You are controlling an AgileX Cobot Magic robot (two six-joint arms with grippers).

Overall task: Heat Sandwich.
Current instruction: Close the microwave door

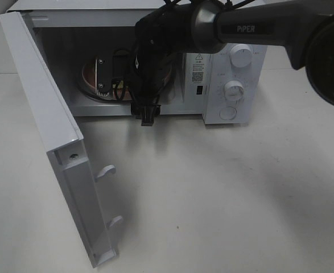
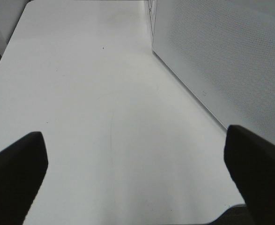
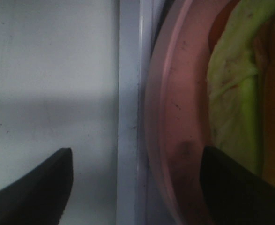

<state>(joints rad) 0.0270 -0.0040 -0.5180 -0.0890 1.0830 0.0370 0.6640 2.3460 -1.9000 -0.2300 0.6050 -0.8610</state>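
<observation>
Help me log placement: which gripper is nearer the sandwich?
Right. The right gripper sits open inside the microwave at the rim of the pink plate, beside the sandwich; the left gripper hangs open over the table, outside the microwave.

White microwave [image 1: 212, 108] on table [image 1: 223, 199] — door [image 1: 41, 114] open, pink plate [image 3: 172, 122] inside.

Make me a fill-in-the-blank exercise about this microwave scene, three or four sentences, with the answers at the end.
1. The microwave door stands ____.
2. The pink plate carrying the sandwich sits inside the ____.
3. The left gripper hangs above the white ____, holding nothing.
4. The right gripper, by the plate's rim, has its jaws ____.
Missing words: open; microwave; table; open.
</observation>
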